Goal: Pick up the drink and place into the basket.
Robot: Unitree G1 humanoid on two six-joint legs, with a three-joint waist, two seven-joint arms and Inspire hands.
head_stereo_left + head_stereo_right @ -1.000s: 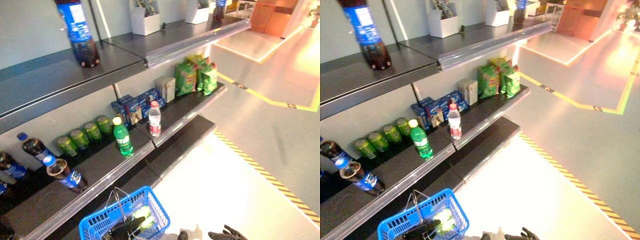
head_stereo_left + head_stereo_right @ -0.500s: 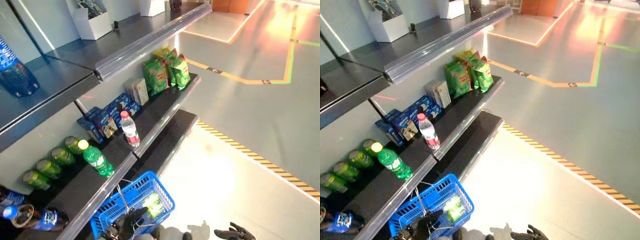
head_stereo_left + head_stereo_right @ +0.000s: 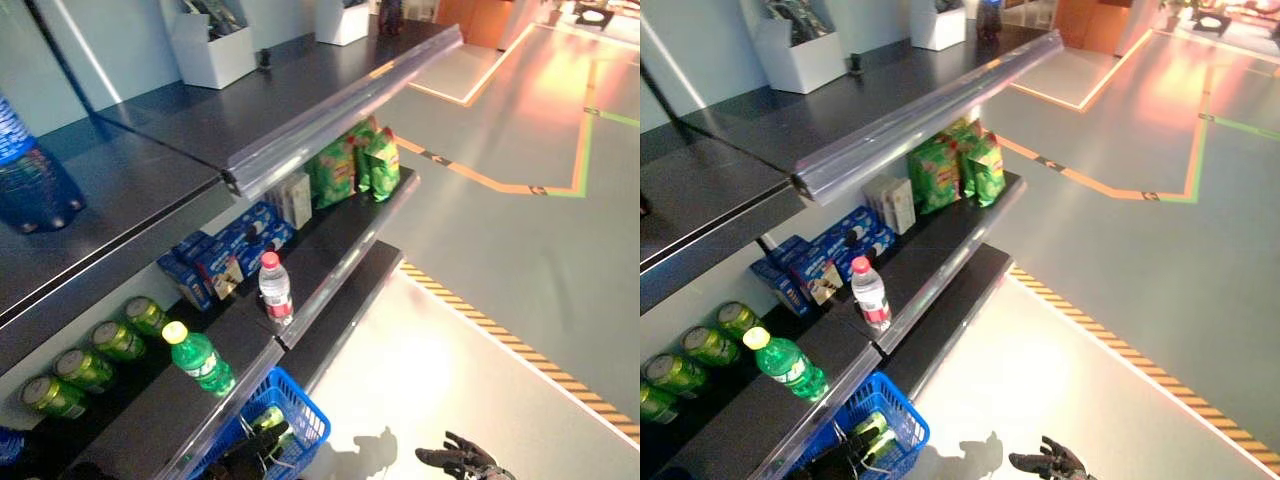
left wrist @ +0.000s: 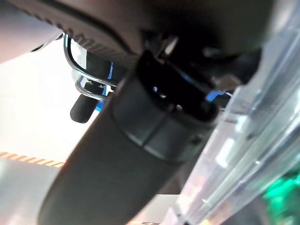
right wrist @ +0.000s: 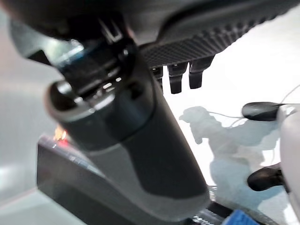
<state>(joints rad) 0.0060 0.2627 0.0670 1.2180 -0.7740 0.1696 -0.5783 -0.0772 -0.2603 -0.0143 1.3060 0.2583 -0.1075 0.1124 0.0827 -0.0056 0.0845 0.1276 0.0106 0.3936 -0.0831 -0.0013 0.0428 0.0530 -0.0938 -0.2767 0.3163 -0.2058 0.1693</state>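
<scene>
A blue wire-handled basket (image 3: 296,432) hangs low beside the middle shelf, and a green drink (image 3: 267,418) lies inside it. My left hand (image 3: 248,456) is shut on the basket's metal handle (image 4: 83,82), which shows past its fingers in the left wrist view. My right hand (image 3: 458,461) hangs over the pale floor to the right of the basket, fingers (image 5: 179,77) relaxed and holding nothing. On the middle shelf stand a green bottle (image 3: 201,360) and a clear water bottle (image 3: 275,289) with a red cap.
The dark shelf unit (image 3: 330,95) fills the left side. Its middle shelf holds green cans (image 3: 88,368), blue boxes (image 3: 222,260), a white box (image 3: 892,202) and green snack bags (image 3: 355,165). White bins (image 3: 210,45) stand on top. Yellow floor lines (image 3: 520,355) run at right.
The camera has swung, so the whole picture has shifted and the basket now sits lower and partly behind the shelf edge. The left hand still holds the basket with the green drink inside.
</scene>
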